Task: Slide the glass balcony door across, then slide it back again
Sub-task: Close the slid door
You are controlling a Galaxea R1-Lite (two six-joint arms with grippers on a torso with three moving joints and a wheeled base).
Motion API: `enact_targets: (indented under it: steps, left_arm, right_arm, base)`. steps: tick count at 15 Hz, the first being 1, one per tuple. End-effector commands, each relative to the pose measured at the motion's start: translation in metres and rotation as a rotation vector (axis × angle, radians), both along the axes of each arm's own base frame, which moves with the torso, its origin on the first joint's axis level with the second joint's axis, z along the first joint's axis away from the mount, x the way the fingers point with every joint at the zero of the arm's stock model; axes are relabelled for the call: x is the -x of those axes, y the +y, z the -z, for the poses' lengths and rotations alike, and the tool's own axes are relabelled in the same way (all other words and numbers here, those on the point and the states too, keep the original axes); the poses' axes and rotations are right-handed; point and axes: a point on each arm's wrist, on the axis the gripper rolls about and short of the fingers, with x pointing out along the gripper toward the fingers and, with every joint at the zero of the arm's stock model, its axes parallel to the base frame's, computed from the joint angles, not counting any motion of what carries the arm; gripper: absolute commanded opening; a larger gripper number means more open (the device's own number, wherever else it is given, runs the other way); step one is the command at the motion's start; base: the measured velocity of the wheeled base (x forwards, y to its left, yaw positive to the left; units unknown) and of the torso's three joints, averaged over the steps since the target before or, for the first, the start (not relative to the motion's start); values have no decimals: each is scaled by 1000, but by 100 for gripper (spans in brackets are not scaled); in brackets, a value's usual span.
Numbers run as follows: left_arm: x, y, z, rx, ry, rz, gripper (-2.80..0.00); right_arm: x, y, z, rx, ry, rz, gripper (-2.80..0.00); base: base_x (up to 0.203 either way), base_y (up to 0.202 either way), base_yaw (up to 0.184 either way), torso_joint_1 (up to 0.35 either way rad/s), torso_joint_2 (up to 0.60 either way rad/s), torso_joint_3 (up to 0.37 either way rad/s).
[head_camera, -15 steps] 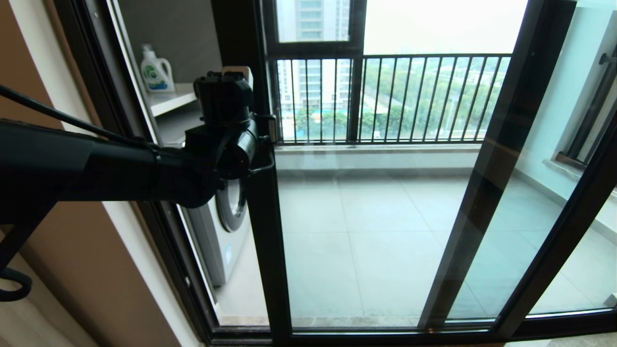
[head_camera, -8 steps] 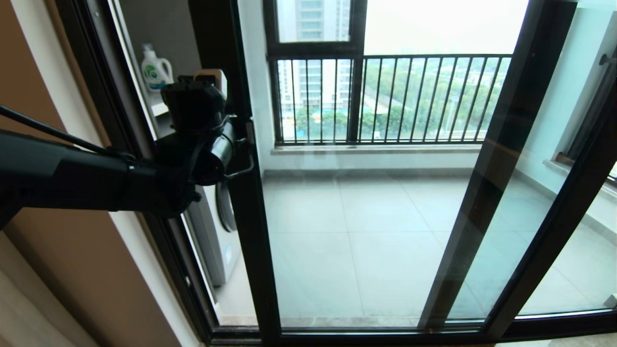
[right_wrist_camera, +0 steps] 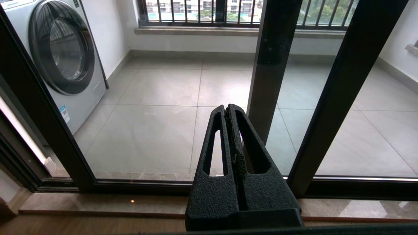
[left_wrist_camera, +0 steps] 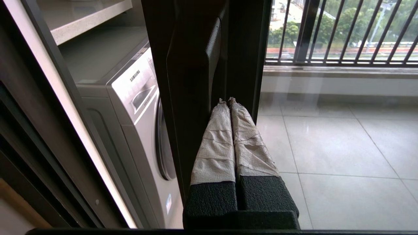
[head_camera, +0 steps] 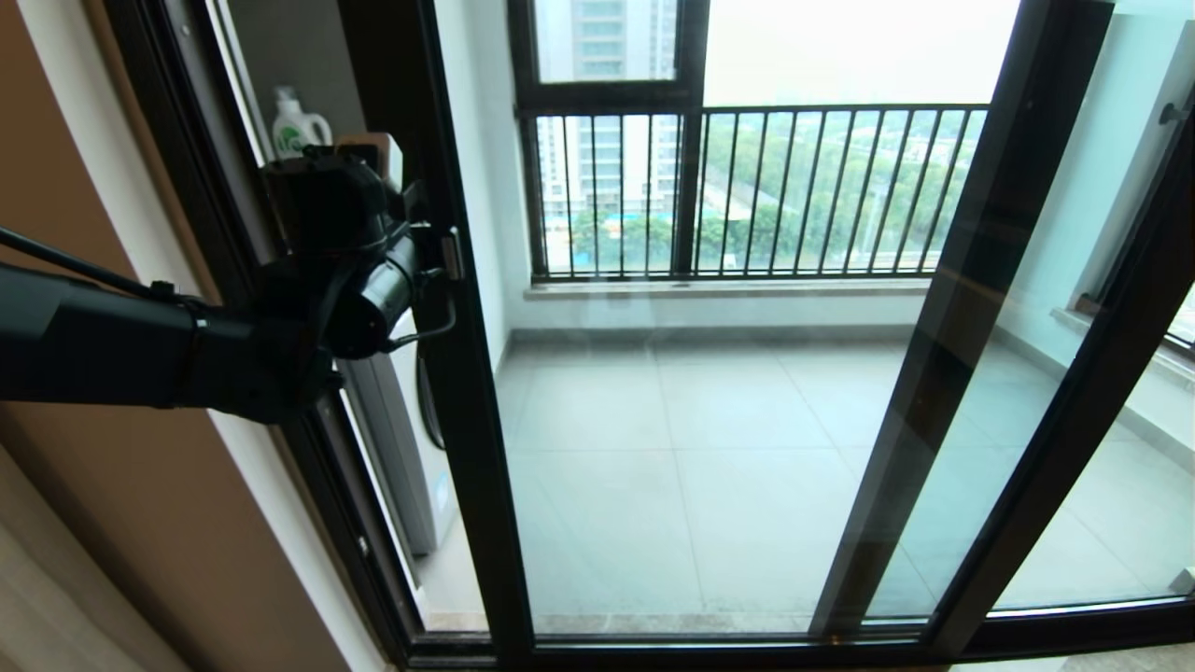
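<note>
Door: the tall clear glass balcony door in its slim black metal frame (head_camera: pixel 709 448) fills the centre of the head view; its left upright runs from top centre-left down to the bottom edge, leaving a narrow gap to the outer black door frame (head_camera: pixel 187 187) at left.
Latch handle: the small black latch handle (left_wrist_camera: pixel 212 55) sits on that upright, upper centre of the left wrist view.
Left claw: the left claw (left_wrist_camera: pixel 228 101) has its tape-wrapped fingers pressed together, tips against the right side of the latch handle; it pinches nothing that I can see, so it looks to be pushing, not gripping.
Right claw: the right claw (right_wrist_camera: pixel 227 109) hangs low in front of the glass, bottom centre of its own view, its fingers closed on nothing, idle.
Beyond the glass: a white front-loading washing machine (left_wrist_camera: pixel 137 107) at left, a white detergent bottle (head_camera: pixel 297 126) on a shelf upper left, a black-barred railing (head_camera: pixel 747 191) across the top.
Step, as judged: the return slide, with the door near the closed end.
Risk, slipping: contact is tips only, so the fingers could skid off the latch handle and the door would stall short.
Risk, pinching: the arm sits in the narrowing gap and could get trapped between upright and outer frame.
Risk, slamming: a hard push could make the door bounce back open.
</note>
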Motion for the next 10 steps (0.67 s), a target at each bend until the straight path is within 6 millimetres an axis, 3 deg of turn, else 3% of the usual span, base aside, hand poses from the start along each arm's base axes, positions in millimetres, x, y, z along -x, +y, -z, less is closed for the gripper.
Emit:
enact_targets:
  steps: [1,10]
  left_arm:
    - [-2,16,-4,4,-15,-44,-280]
    - [-9,51,-2,-2,-9,-94,-280]
  right_arm:
    - [-1,0,3,0,13,-1,-280]
    - [-1,0,3,1,13,-1,-280]
  base:
    - [0,0,0,0,0,0]
    - [0,0,0,0,0,0]
